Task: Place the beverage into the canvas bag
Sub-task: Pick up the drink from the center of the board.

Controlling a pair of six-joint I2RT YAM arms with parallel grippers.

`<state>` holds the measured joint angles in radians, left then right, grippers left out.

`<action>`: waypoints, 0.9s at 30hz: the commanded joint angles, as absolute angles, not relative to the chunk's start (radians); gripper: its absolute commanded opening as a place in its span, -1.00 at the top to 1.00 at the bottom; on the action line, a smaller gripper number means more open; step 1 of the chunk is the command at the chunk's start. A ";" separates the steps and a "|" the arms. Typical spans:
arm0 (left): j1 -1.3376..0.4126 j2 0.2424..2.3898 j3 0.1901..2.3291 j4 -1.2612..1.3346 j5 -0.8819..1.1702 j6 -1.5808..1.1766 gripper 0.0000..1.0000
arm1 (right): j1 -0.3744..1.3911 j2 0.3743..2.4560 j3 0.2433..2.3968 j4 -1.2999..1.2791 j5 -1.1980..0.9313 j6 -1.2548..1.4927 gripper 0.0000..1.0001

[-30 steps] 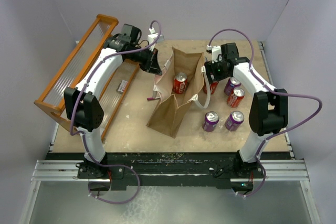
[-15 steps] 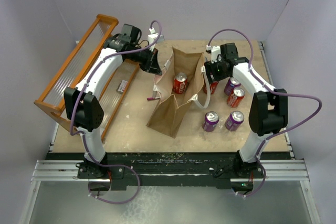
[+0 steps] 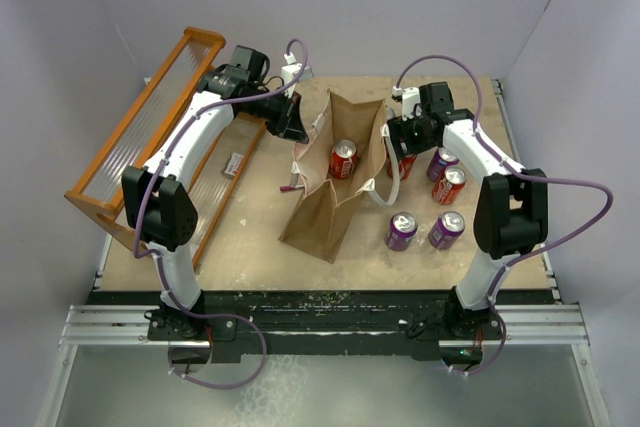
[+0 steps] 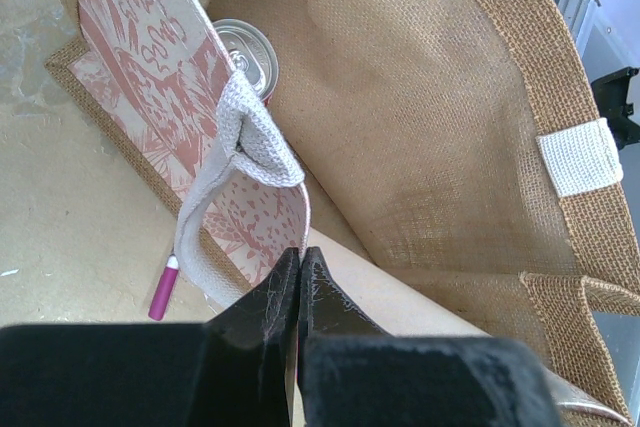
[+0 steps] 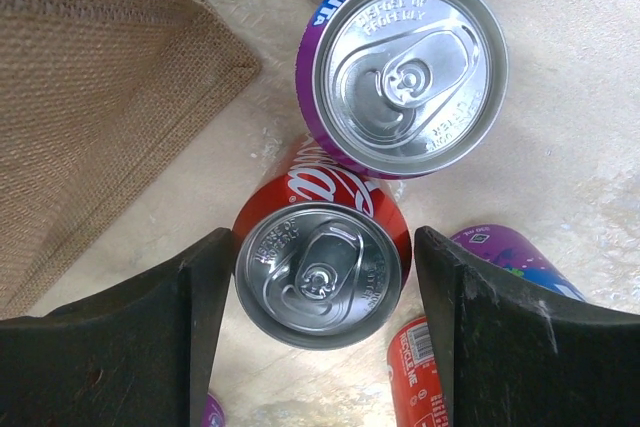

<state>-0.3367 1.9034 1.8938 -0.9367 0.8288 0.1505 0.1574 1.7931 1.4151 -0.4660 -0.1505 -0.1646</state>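
Red can (image 5: pixel 318 275) beside canvas bag (image 3: pixel 325 202) sits inside open right pincer (image 5: pixel 325 247): centre, squeeze gently; shut left pincer (image 4: pixel 300 262) pinches bag rim.

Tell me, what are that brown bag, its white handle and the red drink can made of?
The canvas bag looks like coarse jute or burlap: an open tan weave shows inside, a pink print outside. Its white handle seems cotton webbing, ribbed and matte. The red can between the right jaws is probably aluminium: bright silver lid with pull tab, glossy printed wall.
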 commanded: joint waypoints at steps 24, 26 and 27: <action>-0.353 1.875 1.934 -0.926 0.831 0.179 1.00 | 0.144 1.579 1.547 -0.531 -0.161 -0.163 1.00; -0.353 1.873 1.934 -0.927 0.831 0.181 1.00 | 0.143 1.553 1.572 -0.546 -0.150 -0.166 1.00; -0.353 1.874 1.934 -0.927 0.829 0.181 1.00 | 0.143 1.541 1.586 -0.553 -0.147 -0.167 1.00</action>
<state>-0.3374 1.9034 1.8946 -0.9367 0.8288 0.1516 0.1513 1.6543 1.4673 -0.5770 -0.1665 -0.1509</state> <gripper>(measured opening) 0.007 0.678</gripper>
